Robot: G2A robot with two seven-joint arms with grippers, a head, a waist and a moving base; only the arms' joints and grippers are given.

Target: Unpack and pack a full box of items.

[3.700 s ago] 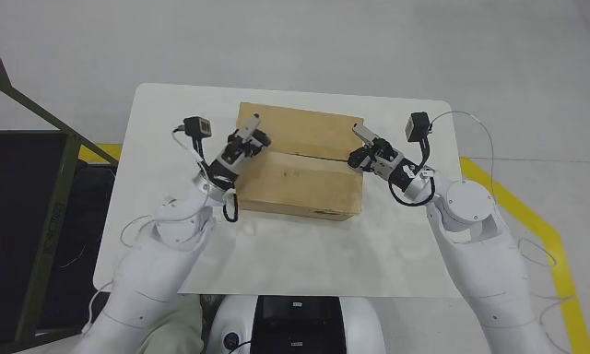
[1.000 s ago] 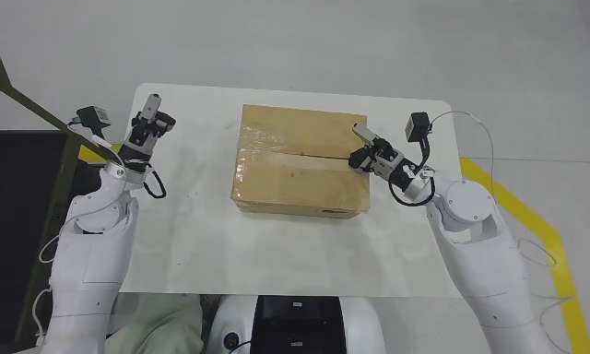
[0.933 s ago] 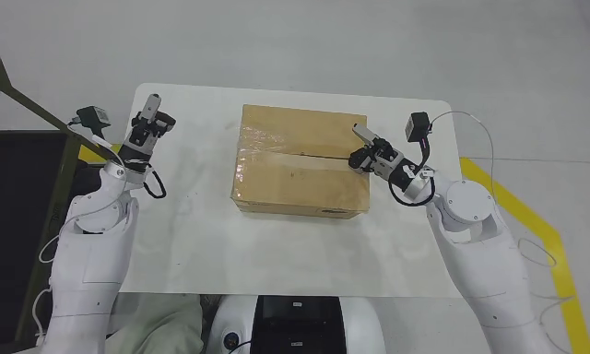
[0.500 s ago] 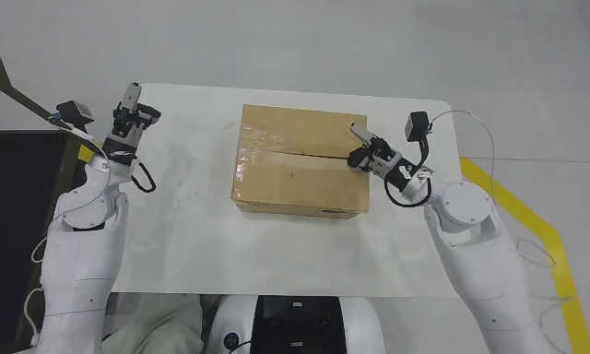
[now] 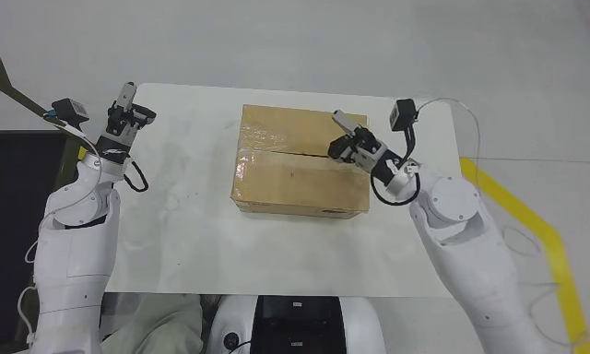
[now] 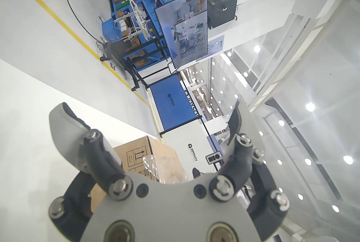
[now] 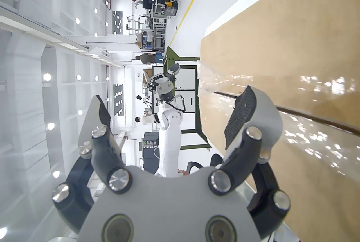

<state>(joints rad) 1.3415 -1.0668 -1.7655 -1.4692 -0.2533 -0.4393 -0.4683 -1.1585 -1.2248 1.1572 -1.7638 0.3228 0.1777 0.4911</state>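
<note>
The right gripper [image 5: 340, 135] stands with its jaws spread wide and nothing between them, hovering over the right end of the cardboard box [image 5: 300, 160], close to the middle seam [image 5: 281, 152]. In the right wrist view the gripper [image 7: 173, 102] has one ribbed fingertip [image 7: 242, 111] low over the taped cardboard [image 7: 281, 43]; whether that pad touches the surface cannot be told. The left gripper [image 5: 128, 94] is likewise wide open and empty, raised near the far left corner of the white table [image 5: 184, 234], well apart from the box. From its own wrist camera the left gripper [image 6: 149, 113] points out into the hall, and just one corner of the box [image 6: 146, 153] peeks past the palm, the rest covered by the gripper body. The box sits on the middle of the table, a little toward the far side, closed, so its contents are hidden. Its long axis runs left to right across the table, turned slightly off square to the table edges, and the seam between the two top flaps follows that same axis. Clear tape [image 7: 309, 130] lies glossy and wrinkled along the seam, with a loose crumpled end at the box's left edge. The right wrist view cuts the box off at the frame's border, so its near wall and right end cannot be made out there.
</note>
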